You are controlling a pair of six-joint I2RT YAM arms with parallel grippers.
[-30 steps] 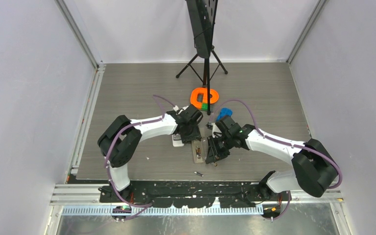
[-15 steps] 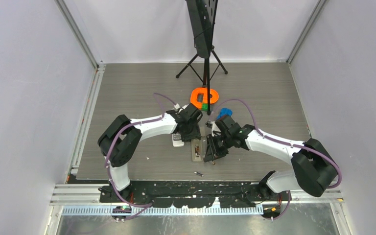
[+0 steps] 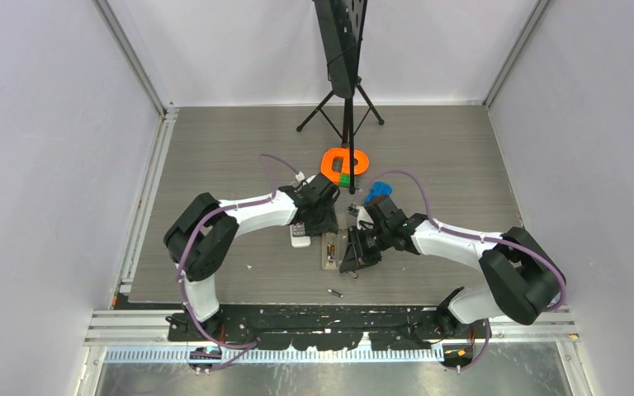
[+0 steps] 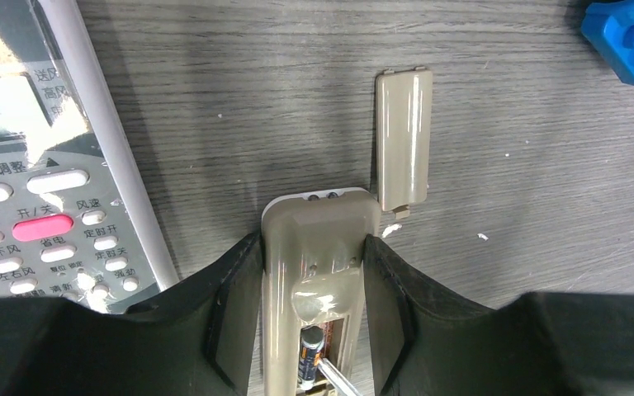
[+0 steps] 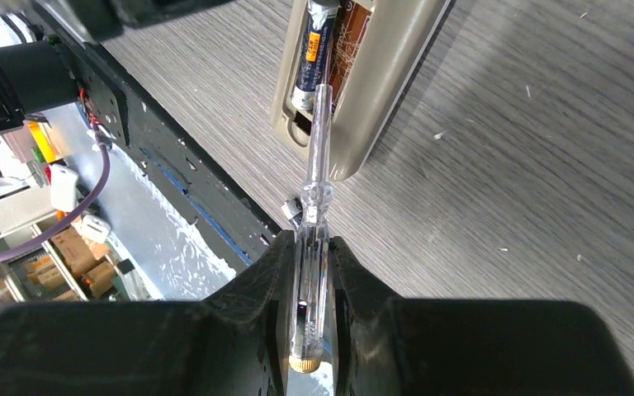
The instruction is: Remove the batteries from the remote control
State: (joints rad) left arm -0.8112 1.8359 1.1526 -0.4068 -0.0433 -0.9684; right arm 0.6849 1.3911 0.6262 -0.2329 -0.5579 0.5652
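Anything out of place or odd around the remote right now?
No damage visible. The battery cover lies detached beside the remote, and one loose battery sits near the front edge of the table, where it might roll off.

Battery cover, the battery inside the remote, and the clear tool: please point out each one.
battery cover (image 4: pixel 404 140): left wrist view, middle of the loose beige lid.
battery (image 5: pixel 309 54): right wrist view, on its orange label.
clear tool (image 5: pixel 317 157): right wrist view, on the transparent shaft.
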